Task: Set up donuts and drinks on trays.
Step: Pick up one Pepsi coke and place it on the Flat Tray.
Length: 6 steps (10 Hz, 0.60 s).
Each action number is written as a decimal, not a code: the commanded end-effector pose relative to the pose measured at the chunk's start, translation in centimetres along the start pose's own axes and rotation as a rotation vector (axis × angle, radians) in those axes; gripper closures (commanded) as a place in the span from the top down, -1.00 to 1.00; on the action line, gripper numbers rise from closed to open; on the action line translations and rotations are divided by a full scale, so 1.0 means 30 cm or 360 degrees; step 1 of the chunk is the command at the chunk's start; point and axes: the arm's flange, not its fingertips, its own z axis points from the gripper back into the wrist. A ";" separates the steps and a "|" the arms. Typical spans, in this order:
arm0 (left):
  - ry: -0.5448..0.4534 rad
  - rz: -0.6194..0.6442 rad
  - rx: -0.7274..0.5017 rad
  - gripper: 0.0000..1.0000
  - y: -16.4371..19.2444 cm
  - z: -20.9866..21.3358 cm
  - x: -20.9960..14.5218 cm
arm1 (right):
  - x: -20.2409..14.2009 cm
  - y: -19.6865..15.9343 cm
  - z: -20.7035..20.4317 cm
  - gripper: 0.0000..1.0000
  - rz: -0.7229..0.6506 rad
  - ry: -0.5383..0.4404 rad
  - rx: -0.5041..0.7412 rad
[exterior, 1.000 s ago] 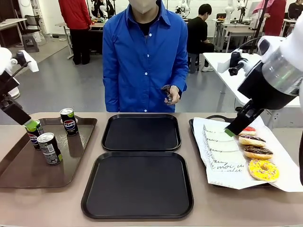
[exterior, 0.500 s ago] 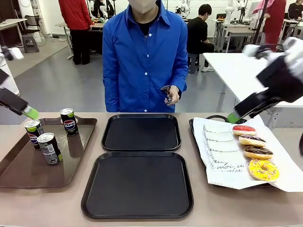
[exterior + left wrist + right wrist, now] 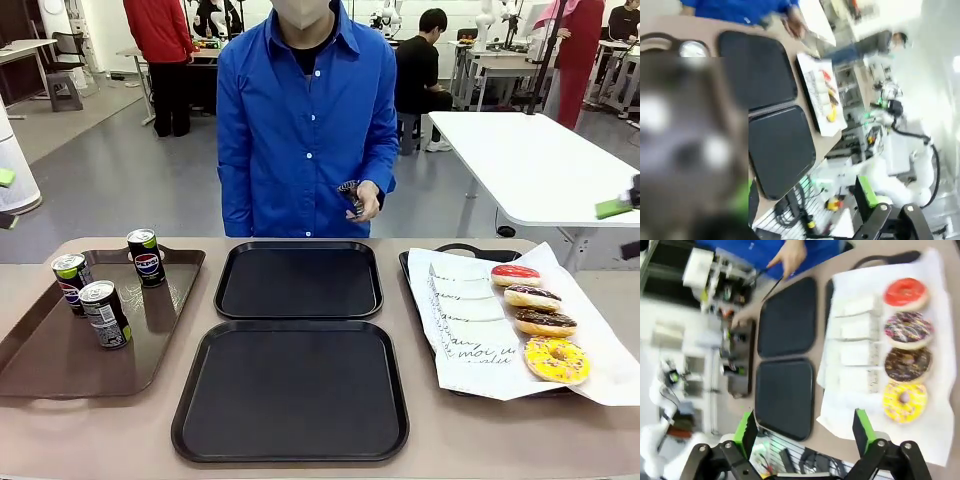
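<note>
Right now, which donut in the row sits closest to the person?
The red-iced donut, at the row's far end. The sprinkled chocolate donut, the plain chocolate donut and the yellow donut follow in turn toward the robot's side.

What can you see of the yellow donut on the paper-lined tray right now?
The yellow donut is a ring with bright yellow icing, coloured sprinkles and a small centre hole, unsleeved. It lies flat on the white paper lining the tray on the robot's right, nearest the robot in a row of four, close beside the chocolate-topped donut; whether they touch is unclear. Nothing rests on it.
</note>
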 end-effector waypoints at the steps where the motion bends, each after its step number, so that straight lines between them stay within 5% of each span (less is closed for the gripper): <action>1: -0.0109 0.0222 0.0076 1.00 0.081 0.062 0.036 | -0.125 -0.134 0.006 1.00 -0.0086 -0.0021 0.0097; 6: -0.0169 0.0514 0.0003 1.00 0.302 0.245 -0.017 | -0.224 -0.334 0.233 1.00 -0.0249 -0.0145 0.0438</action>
